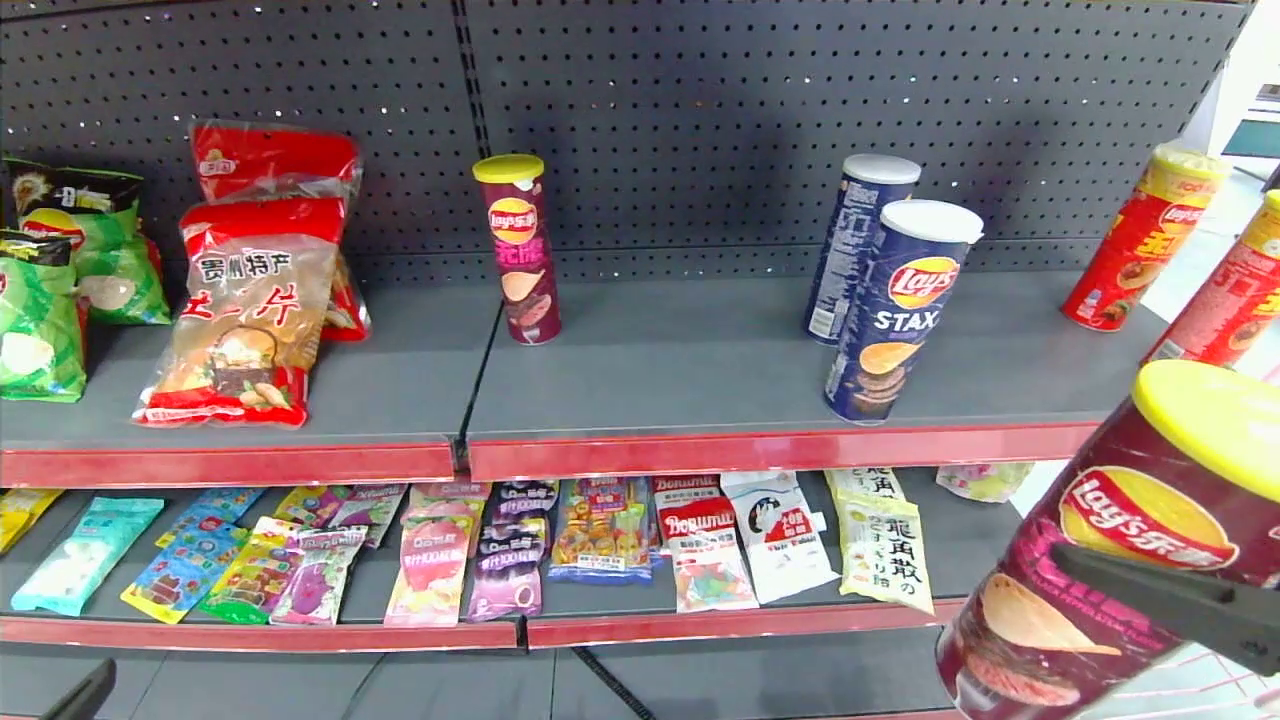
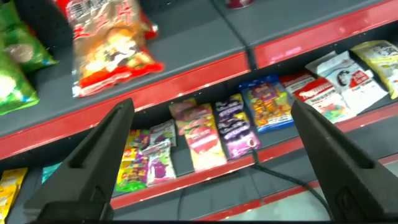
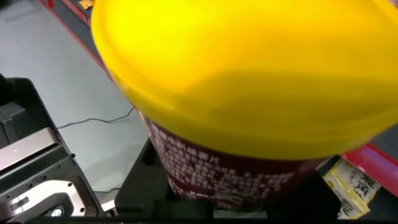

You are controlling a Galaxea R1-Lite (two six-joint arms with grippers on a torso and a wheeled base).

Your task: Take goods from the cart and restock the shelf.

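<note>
Grips a maroon chip can (image 1: pixel 1090 560) with the right gripper (image 1: pixel 1130 590), closed on the can's side, one black finger (image 1: pixel 1170 600) lying across the label below the logo. Holds it in the air, tilted, yellow lid uppermost and leaning off to the right. Carries it in front of the right end of the upper shelf (image 1: pixel 700 360), about level with that shelf's red front edge and touching no shelf. From the right wrist, looks onto its yellow lid (image 3: pixel 249 81), with the gripper's black body beneath the maroon wall.

Holds the left gripper (image 2: pixel 211 168) wide open, nothing between its two black fingers. Hangs low before the left part of the lower shelf (image 1: pixel 700 625), facing its rows of flat sweet packets (image 2: pixel 236 124).

On the upper shelf, at the left end: two green crisp bags (image 1: pixel 40 310). Next to them, two red-topped snack bags (image 1: pixel 245 310), one behind the other, the front one leaning back near the front edge. Just right of the shelf's middle seam, well back: a second maroon can (image 1: pixel 517 250) with a yellow lid, upright and alone. Farther right, two dark blue cans (image 1: pixel 893 310) with white lids, upright, one just behind the other, the nearer close to the front edge. At the right end, two red cans (image 1: pixel 1140 240) with yellow lids, standing just beside each other.
</note>
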